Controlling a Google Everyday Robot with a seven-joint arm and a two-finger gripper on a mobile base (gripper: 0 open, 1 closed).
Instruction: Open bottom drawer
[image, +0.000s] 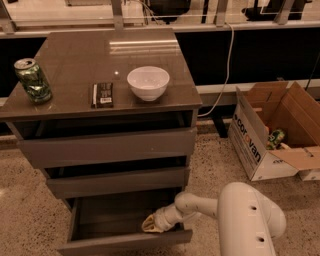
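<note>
The bottom drawer (120, 242) is the lowest of three grey-brown drawers in the cabinet. It stands pulled out toward me, and its dark tray (112, 217) shows from above. My gripper (151, 225) reaches in from the right on a white arm. It sits inside the tray's right part, just behind the front panel. The middle drawer (117, 182) and the top drawer (107, 147) are slightly open.
On the cabinet top (75, 65) stand a green can (33, 80), a dark flat packet (103, 94) and a white bowl (148, 82). An open cardboard box (272, 137) sits on the speckled floor to the right. My white arm body (247, 220) fills the lower right.
</note>
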